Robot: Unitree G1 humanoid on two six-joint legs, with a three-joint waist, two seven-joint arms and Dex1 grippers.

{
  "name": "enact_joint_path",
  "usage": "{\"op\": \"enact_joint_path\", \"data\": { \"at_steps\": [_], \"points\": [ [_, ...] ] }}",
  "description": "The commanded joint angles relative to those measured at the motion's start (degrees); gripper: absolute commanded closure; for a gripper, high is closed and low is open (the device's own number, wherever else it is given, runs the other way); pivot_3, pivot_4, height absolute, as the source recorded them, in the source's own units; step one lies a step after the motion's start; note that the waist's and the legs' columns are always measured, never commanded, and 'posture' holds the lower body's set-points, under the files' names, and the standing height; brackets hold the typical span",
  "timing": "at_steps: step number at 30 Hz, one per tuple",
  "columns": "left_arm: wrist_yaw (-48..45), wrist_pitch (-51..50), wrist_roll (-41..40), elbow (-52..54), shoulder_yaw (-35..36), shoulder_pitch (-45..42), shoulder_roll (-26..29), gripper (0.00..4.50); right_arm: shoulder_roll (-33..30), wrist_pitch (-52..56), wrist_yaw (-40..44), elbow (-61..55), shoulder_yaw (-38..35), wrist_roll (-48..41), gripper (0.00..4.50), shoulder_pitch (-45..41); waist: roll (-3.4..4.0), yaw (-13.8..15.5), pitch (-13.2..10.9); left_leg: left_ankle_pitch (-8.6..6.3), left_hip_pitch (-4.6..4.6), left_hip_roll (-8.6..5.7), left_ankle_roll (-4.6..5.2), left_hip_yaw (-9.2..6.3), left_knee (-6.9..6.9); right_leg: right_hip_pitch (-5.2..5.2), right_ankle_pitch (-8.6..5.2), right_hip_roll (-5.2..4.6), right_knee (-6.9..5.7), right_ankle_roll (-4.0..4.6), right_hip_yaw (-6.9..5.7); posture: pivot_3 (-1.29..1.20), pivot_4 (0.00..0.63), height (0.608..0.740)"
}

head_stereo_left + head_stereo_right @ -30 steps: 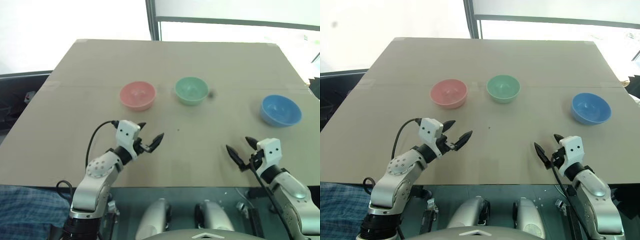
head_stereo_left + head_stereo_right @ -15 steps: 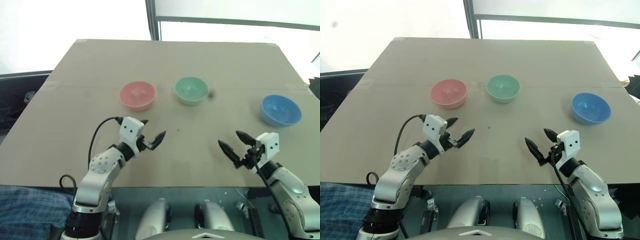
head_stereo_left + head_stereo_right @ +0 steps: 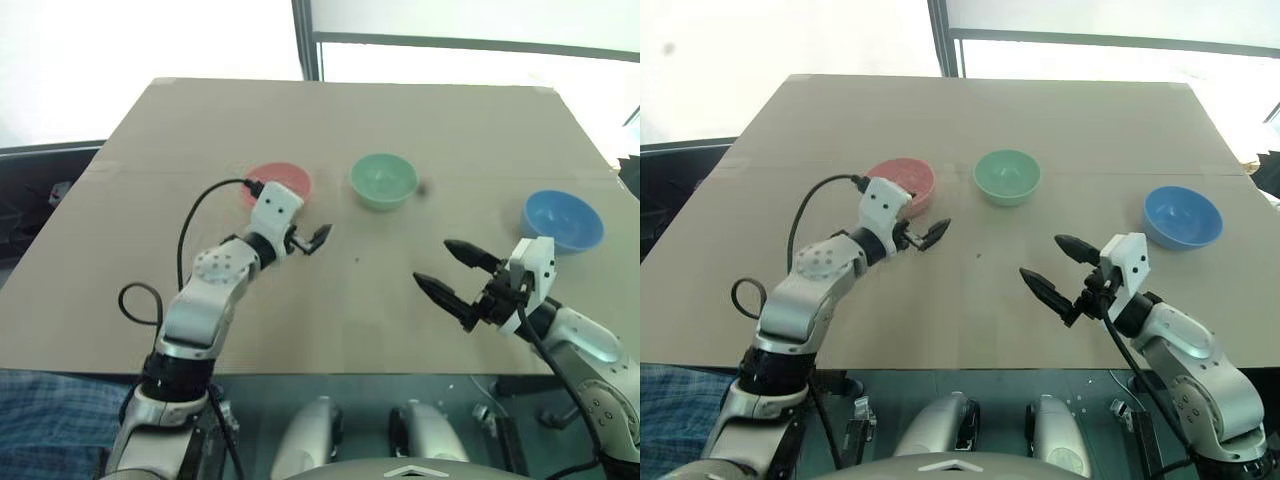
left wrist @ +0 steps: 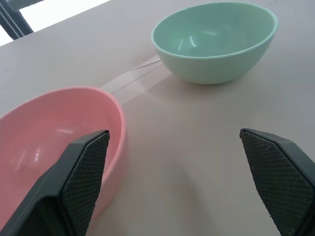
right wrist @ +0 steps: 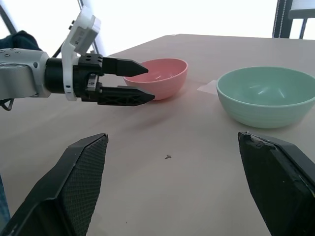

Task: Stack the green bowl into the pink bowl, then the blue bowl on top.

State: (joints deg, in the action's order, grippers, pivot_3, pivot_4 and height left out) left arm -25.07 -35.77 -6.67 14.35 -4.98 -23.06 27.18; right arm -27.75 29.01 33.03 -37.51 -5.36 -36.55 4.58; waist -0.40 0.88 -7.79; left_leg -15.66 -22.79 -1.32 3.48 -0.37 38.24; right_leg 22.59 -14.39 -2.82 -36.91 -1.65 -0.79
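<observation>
Green bowl (image 3: 1007, 176), judged light, rigid and slick matte plastic, should be pinched across its thin rim; left gripper (image 3: 923, 234) and right gripper (image 3: 1060, 270) both stand spread, holding nothing.

A salmon pink bowl (image 3: 908, 178), a pale mint green bowl (image 3: 1007, 176) and a sky blue bowl (image 3: 1182, 215) are seen on a plain tan table (image 3: 980, 110). Black, cross-hatched fingers (image 4: 81, 182) are shown on white-cased pincers.

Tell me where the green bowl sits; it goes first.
In the head views the green bowl stands at the table's middle, far side, between the pink bowl on its left and the blue bowl farther right.
</observation>
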Motion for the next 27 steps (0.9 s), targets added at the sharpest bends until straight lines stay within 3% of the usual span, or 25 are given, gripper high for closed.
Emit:
{"op": "enact_joint_path", "data": {
  "at_steps": [1,14,17,23,24,27],
  "points": [
    [0.4,0.3,2.5,-0.7,-0.4,-1.1,1.4,0.00,0.4,0.0,-1.6,-1.9,-0.2,-0.4,0.07,-0.2,0.00,0.0,0.0,0.01,-0.01,0.00,-0.02,0.00,0.00,0.00,0.00,0.00,0.00,0.00,0.00,0.00,0.150,0.740],
    [-2.5,13.4,9.4,-18.7,-2.8,-6.0,3.9,0.00,0.7,-0.4,-3.5,-0.8,-0.1,0.3,0.07,-0.9,-0.02,0.1,0.0,0.01,-0.02,0.01,-0.01,0.00,0.03,0.02,0.00,-0.02,-0.02,0.00,0.00,0.00,0.150,0.740],
    [-4.4,14.8,10.0,-23.0,-3.4,-8.8,3.7,0.73,0.4,-0.7,-4.1,-0.9,-0.4,1.1,0.00,-1.0,-0.01,0.1,0.0,0.01,-0.03,0.00,-0.01,0.00,0.03,0.03,0.00,-0.03,-0.02,0.00,0.00,0.00,0.150,0.740],
    [-5.9,17.8,10.6,-29.0,-3.6,-12.5,2.8,3.39,0.1,0.8,-4.9,-2.1,-0.1,1.2,0.00,-0.5,-0.02,0.0,0.0,0.01,-0.06,0.00,-0.01,0.00,0.03,0.04,0.01,-0.03,-0.03,-0.01,0.00,0.00,0.150,0.740],
    [-6.2,18.0,10.7,-29.3,-3.7,-12.7,2.8,4.10,0.2,0.6,-4.9,-2.1,0.0,1.3,0.00,-0.5,-0.02,0.0,0.0,0.01,-0.06,0.00,-0.01,0.01,0.03,0.05,0.01,-0.02,-0.03,-0.01,0.00,0.00,0.150,0.740],
    [-6.9,18.4,10.8,-29.8,-3.9,-13.0,2.7,4.38,0.3,0.1,-5.2,-2.1,-0.1,1.5,0.00,-0.4,-0.02,0.0,0.0,0.01,-0.05,0.00,-0.01,0.01,0.03,0.05,0.01,-0.01,-0.06,-0.01,0.00,0.00,0.150,0.740]
  ]
}}
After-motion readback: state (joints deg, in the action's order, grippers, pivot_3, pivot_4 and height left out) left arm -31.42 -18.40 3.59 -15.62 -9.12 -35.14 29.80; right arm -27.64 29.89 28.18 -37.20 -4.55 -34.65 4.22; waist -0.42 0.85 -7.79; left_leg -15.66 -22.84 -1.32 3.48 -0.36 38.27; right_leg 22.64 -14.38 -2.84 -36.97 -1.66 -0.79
